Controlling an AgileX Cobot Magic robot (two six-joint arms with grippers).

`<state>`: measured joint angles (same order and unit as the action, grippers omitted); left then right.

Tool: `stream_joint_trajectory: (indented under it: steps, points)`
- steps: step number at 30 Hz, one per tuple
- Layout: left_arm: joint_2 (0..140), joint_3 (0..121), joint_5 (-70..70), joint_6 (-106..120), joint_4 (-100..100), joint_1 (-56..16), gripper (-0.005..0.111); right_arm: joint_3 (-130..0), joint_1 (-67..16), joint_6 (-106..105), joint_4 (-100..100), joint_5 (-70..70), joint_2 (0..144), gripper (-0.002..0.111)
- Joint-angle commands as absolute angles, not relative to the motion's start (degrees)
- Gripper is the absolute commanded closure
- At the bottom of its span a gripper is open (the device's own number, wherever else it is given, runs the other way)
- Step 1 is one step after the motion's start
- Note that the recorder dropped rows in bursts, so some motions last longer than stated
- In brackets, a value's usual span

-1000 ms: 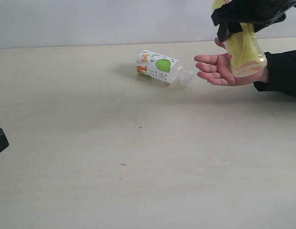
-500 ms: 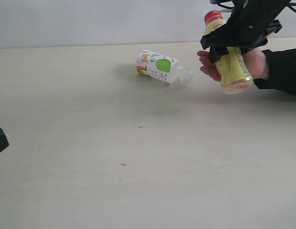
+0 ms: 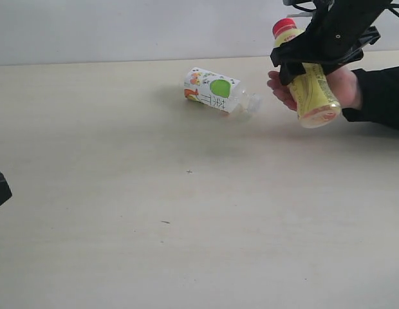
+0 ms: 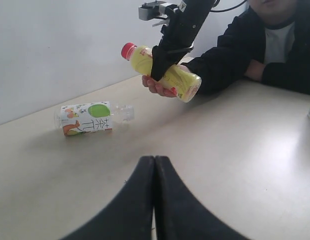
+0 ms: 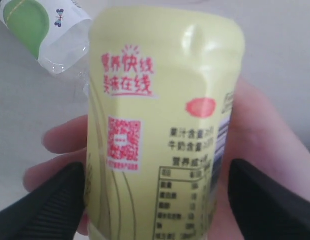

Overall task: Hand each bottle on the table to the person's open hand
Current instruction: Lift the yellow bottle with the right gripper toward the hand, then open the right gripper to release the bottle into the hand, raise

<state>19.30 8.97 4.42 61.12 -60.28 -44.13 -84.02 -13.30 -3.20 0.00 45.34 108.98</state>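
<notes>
Worktop (image 3: 154,257): lying bare across most of its width, carrying one bottle near the far edge.
Person's sleeve (image 3: 380,96): resting on the far right of the worktop, bracing the arm so the palm is waiting at a reachable height.
Right gripper (image 3: 306,59): hanging over the palm with its jaws wide around the yellow bottle. In the right wrist view one pad is lying against the bottle while the other is standing off it with skin showing in the gap, so it looks to be letting go.
Left gripper (image 4: 155,195): idling high at the near left, jaws pressed together and holding nothing.
Person's open hand (image 3: 341,85): cupping the yellow bottle from behind, fingers curling round it to take the weight.
Yellow bottle (image 3: 315,100): tilting in the hand above the worktop, red cap up and base down.
Green-label bottle (image 3: 213,89): lying on its side just left of the hand, likely waiting its turn.
</notes>
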Motion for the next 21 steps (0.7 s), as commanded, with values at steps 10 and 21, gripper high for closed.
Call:
stream_joint_trajectory:
  steps: [10,21]
  points:
    - [19.1,8.8,4.3,61.1,-60.6,-44.0,0.107,-84.5,-13.3,-3.6,-0.5,44.5,102.7,0.033]
    - [19.1,8.8,4.3,61.1,-60.6,-44.0,0.107,-84.5,-13.3,-14.0,8.4,48.5,94.6,0.033]
